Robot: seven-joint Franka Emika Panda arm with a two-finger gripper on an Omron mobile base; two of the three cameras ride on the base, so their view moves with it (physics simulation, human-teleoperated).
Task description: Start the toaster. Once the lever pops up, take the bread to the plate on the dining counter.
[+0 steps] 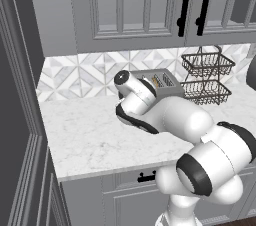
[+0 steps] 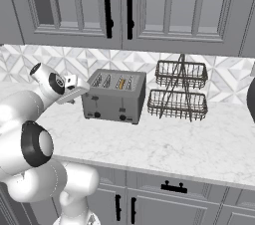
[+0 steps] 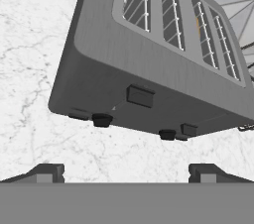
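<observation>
Before the toaster (image 3: 149, 64) front edge, the gripper (image 3: 126, 172) hangs open.

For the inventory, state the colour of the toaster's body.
Brushed grey metal; the toaster shows best in the hand view.

Grey cabinets (image 2: 164, 5) hang above patterned tile backsplash (image 2: 134, 62) and marble worktop (image 2: 199, 144).

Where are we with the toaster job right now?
Done: bread already sits in a toaster slot. In hand: the open, empty end effector hangs before the toaster front, facing the lever, not touching. Left: press the lever, wait for the pop, carry the bread to the plate.
</observation>
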